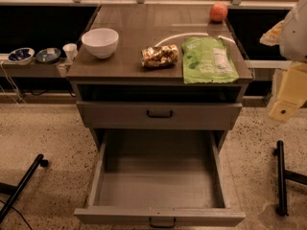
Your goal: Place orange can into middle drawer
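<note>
We find the orange can (pixel 159 56) just above the centre of the frame, on the counter (pixel 134 28). It appears to lie on its side, between the white bowl (pixel 100 42) to its left and the green bag (pixel 209 60) just beside it on the right. The middle drawer (pixel 158 188) stands pulled out and bare in the lower half of the frame. The gripper (pixel 288 97) hangs at the right edge, well apart from the can and holding nothing that we can see; whether it is wide or narrow we cannot tell.

We judge the can light, with a thin, smooth metal wall that would dent under a hard squeeze and slip under a weak one. Lying down, it may also roll when nudged. We would take it across the middle of its body, from above, with moderate force, keeping clear of the bag's edge.
</note>
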